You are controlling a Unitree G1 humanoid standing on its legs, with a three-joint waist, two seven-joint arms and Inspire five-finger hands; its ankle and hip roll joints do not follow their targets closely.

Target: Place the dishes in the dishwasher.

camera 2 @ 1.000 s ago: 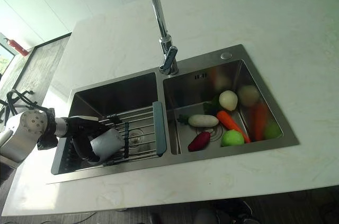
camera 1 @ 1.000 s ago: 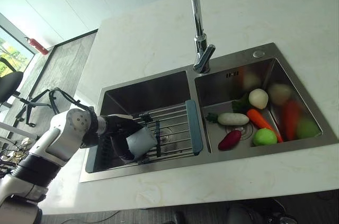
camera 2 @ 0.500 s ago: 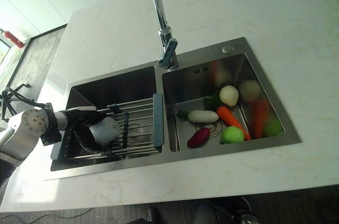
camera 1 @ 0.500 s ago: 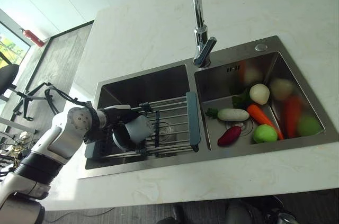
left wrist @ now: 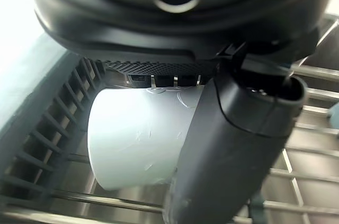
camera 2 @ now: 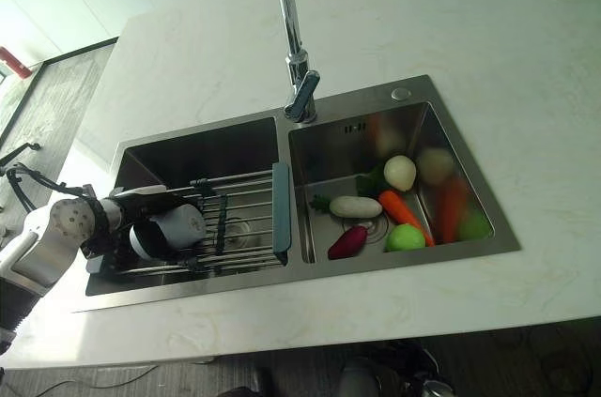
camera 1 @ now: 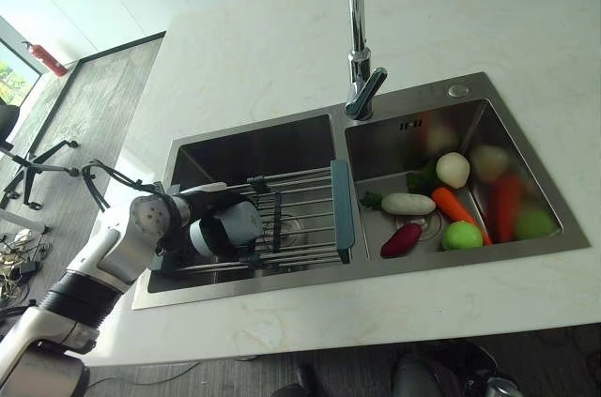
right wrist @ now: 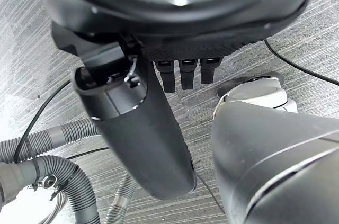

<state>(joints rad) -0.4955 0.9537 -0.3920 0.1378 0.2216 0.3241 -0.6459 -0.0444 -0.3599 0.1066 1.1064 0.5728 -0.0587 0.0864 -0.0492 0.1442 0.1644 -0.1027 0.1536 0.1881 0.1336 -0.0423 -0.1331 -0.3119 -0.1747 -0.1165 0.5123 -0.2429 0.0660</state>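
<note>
A white cup (camera 1: 240, 222) lies on its side at the left end of the wire rack (camera 1: 302, 217) that spans the left sink basin (camera 1: 254, 148). My left hand (camera 1: 180, 230) is shut on it. In the left wrist view the thumb (left wrist: 233, 139) crosses the cup (left wrist: 135, 142), which is pressed against the palm just above the rack's bars. The rack's ribbed grey end piece (left wrist: 37, 150) is right beside the cup. My right hand (right wrist: 137, 128) hangs over the floor with relaxed fingers and nothing in it.
A tall chrome faucet (camera 1: 359, 59) stands behind the divider between the basins. In the right basin lie a white radish (camera 1: 408, 204), a carrot (camera 1: 458, 212), a green apple (camera 1: 460, 235) and a purple root (camera 1: 402, 239). White countertop (camera 1: 282, 31) surrounds the sink.
The head camera has shifted. My left hand has carried the cup from the rack's front edge further in and lower, so it now lies on its side against the bars.
</note>
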